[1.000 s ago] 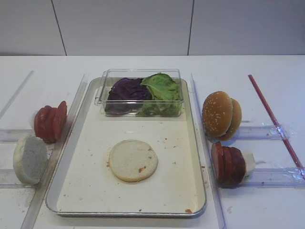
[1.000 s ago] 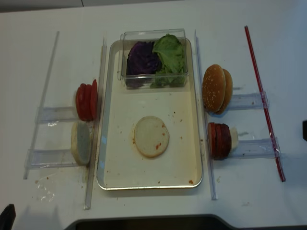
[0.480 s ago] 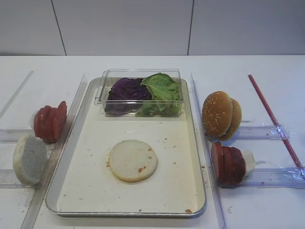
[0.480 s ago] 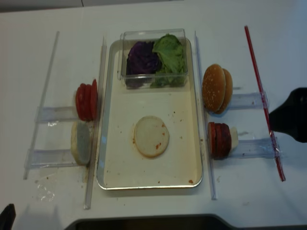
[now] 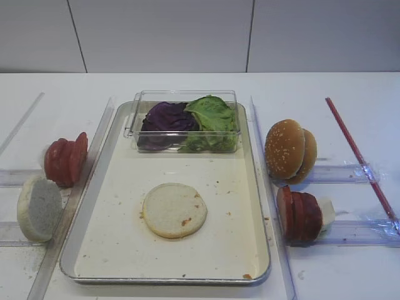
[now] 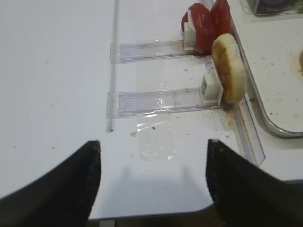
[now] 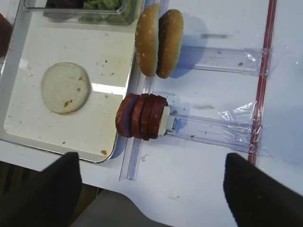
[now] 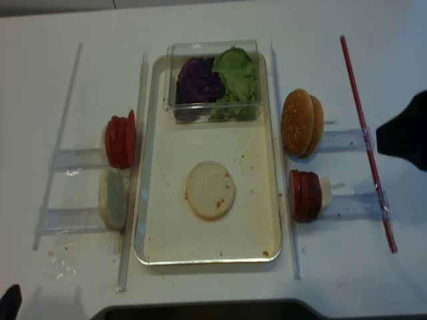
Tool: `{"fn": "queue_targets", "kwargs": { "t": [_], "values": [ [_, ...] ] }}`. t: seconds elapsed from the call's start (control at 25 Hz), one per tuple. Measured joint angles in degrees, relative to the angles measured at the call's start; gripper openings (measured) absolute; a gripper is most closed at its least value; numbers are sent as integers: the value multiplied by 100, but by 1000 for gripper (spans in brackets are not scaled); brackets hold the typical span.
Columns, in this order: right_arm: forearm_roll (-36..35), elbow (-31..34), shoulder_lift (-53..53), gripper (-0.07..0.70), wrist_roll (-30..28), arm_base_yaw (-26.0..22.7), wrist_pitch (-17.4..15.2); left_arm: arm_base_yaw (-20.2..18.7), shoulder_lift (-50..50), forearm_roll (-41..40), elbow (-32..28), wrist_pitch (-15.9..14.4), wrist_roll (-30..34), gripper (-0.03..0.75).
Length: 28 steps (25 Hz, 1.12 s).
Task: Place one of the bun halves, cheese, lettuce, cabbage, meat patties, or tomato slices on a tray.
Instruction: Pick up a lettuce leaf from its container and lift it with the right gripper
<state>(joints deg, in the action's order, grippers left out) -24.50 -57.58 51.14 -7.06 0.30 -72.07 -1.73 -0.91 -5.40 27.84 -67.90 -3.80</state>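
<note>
pale bun half [image 5: 174,210] on tray [image 5: 119,250], right gripper [image 7: 151,187] spread

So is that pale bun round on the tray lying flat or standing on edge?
Lying flat: the pale bun round shows its full circular face on the tray, apart from the clear box.

Silvery metal-rimmed tray [image 5: 259,206] with matt cream floor, clear glossy plastic box [image 5: 181,97], sesame-speckled bun halves [image 5: 289,151]

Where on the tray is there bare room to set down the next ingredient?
The tray is bare all around the flat bun half: a band between it and the clear box, strips along both long rims, and the near end. The far end is crowded by the box holding cabbage and lettuce.
</note>
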Motion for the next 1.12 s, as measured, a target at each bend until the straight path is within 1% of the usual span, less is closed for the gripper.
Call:
{"fn": "queue_targets", "kwargs": {
  "t": [0.24, 0.64, 1.12],
  "values": [
    [-57, -402, 192, 615, 0, 0, 0, 0, 0, 0, 0, 0, 0, 437],
    [-83, -1206, 1005, 615, -78, 0, 0, 0, 0, 0, 0, 0, 0, 437],
    [-83, -1856, 1770, 615, -131, 22, 0, 0, 0, 0, 0, 0, 0, 437]
  ]
}}
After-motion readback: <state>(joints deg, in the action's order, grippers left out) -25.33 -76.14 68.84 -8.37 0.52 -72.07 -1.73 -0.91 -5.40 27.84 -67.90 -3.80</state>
